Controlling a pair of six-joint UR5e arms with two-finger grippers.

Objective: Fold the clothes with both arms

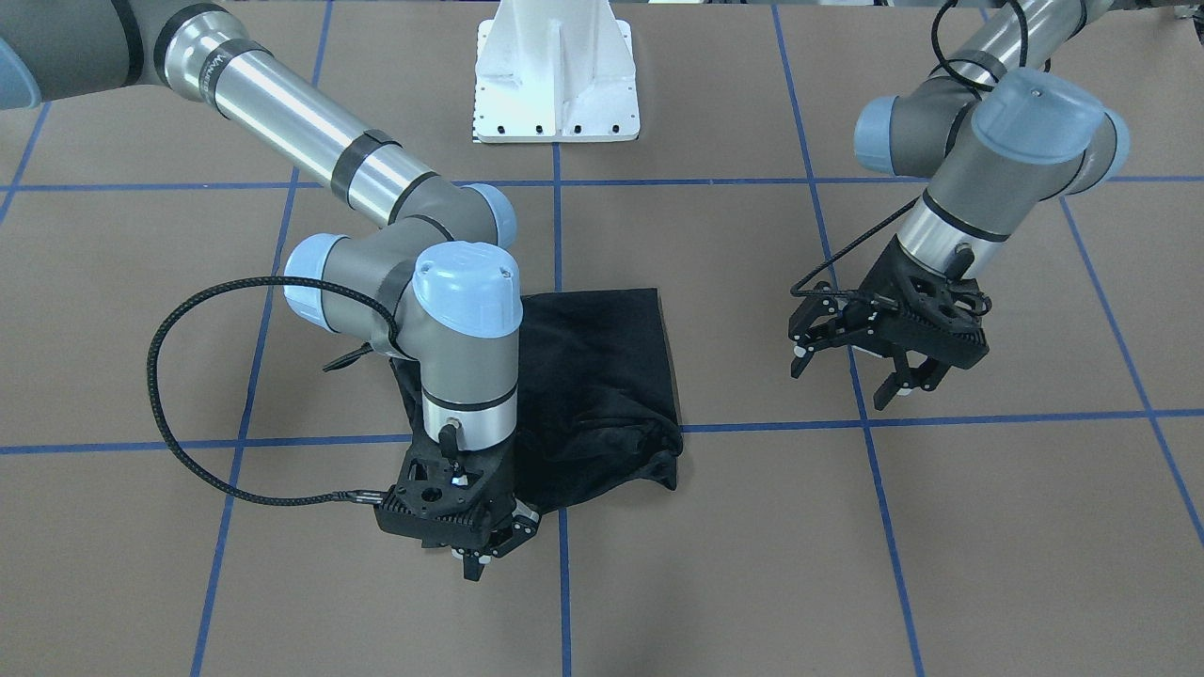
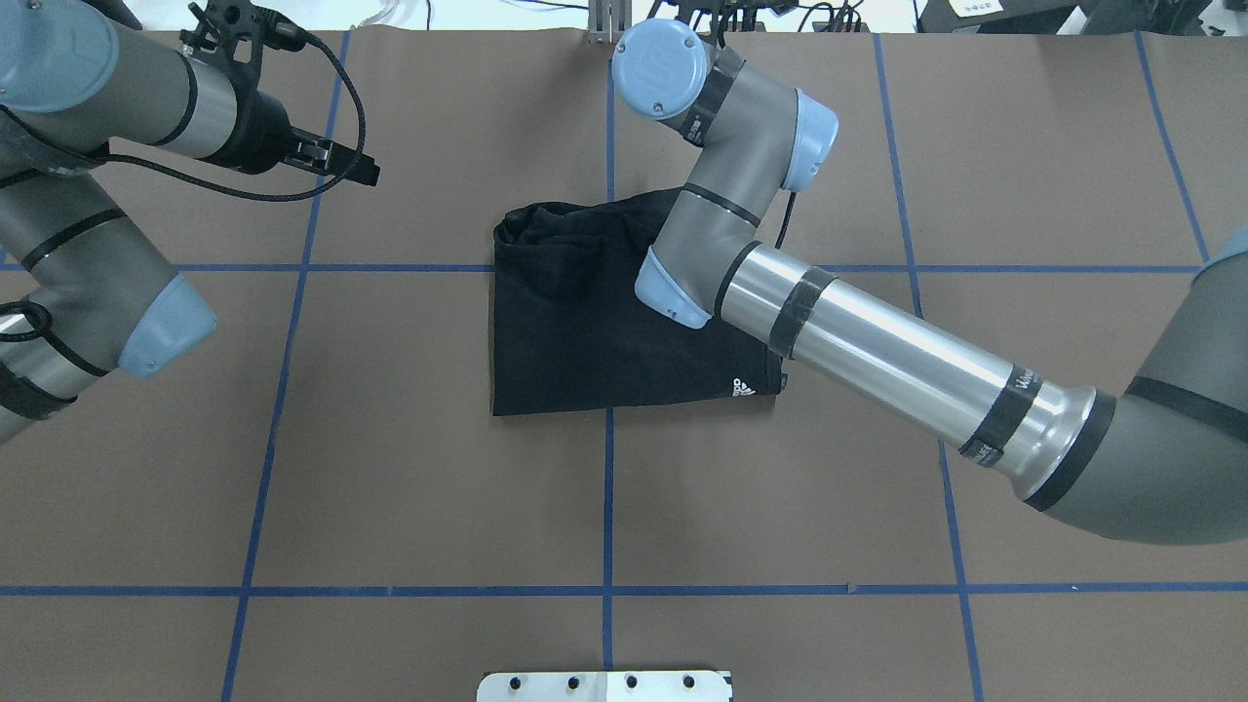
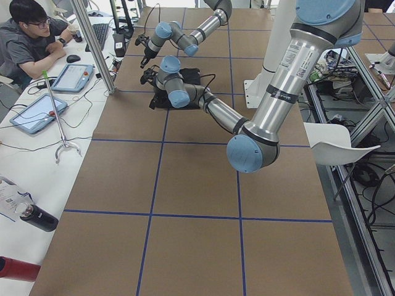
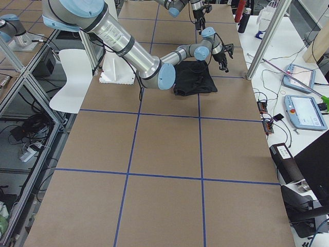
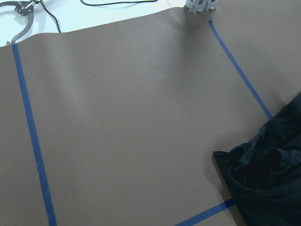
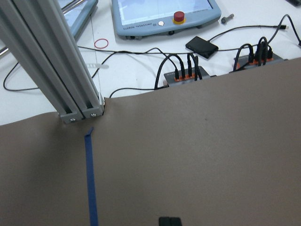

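The black T-shirt [image 1: 602, 376] lies folded into a rough rectangle on the brown table, plain side up, with a small white logo [image 2: 743, 387] at one corner. Its bunched edge also shows in the left wrist view [image 5: 268, 179]. My right gripper [image 1: 477, 560] hangs just past the shirt's operator-side edge, shut, with nothing between its fingers. In the overhead view its wrist [image 2: 663, 68] hides it. My left gripper [image 1: 847, 378] hovers open over bare table, well off to the shirt's side, also seen from overhead [image 2: 343, 164].
Blue tape lines grid the table. The white pedestal base [image 1: 557, 85] stands at the robot's edge. An aluminium post [image 6: 51, 61], a teach pendant [image 6: 164, 14] and cables lie beyond the far edge. A person [image 3: 31, 37] sits at the side desk.
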